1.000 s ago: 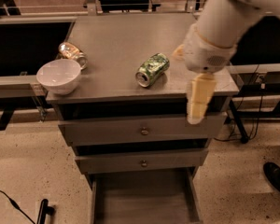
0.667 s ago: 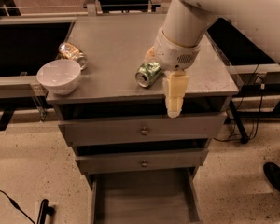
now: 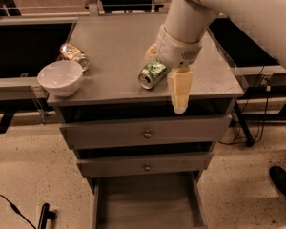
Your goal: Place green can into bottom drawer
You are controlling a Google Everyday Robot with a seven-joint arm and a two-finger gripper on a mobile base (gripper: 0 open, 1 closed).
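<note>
Your gripper [image 3: 165,72] is spread near the green can [image 3: 153,74], which lies sideways on the cabinet top [image 3: 114,42], above the open bottom drawer [image 3: 145,206]. Squeeze off-centre and the can could roll away.

The green can [image 3: 153,73] is mottled green and white; the gripper [image 3: 173,79] just beside it, cream; bowl [image 3: 60,78] white; second can [image 3: 74,55] gold-brown; desk [image 3: 114,42] and bottom drawer [image 3: 143,204] grey.
</note>
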